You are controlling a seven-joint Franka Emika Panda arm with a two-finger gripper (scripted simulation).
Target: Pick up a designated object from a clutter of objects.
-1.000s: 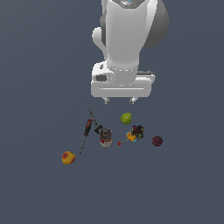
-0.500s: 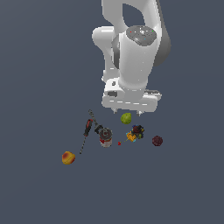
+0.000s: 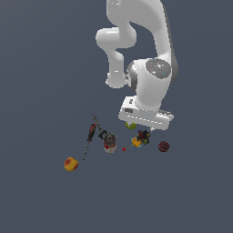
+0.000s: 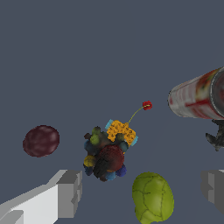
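Note:
The designated object (image 4: 105, 156) is a lumpy dark lump with dark red and green-blue patches; in the exterior view (image 3: 144, 135) it sits just below my hand. My gripper (image 3: 142, 128) hangs low over the clutter, open and empty. In the wrist view the gripper (image 4: 140, 190) has its two grey fingers (image 4: 66, 193) wide apart, and the object lies between them, nearer the one pointed at. The green fruit (image 4: 152, 197) lies beside the object, also between the fingers, and is partly hidden under the hand in the exterior view (image 3: 130, 125). The yellow-orange piece (image 4: 120, 131) touches the object.
A maroon ball (image 3: 163, 146) lies toward the exterior view's right. A tiny red bit (image 3: 124, 149), a small can (image 3: 109, 142), a red-black screwdriver (image 3: 92, 133) and a peach (image 3: 70, 164) spread toward the exterior view's left. The can (image 4: 197, 99) and ball (image 4: 40, 141) also show in the wrist view.
The arm has swung down and toward the exterior view's right; the hand now sits low over the green fruit and the dark lumpy object. The objects have not moved.

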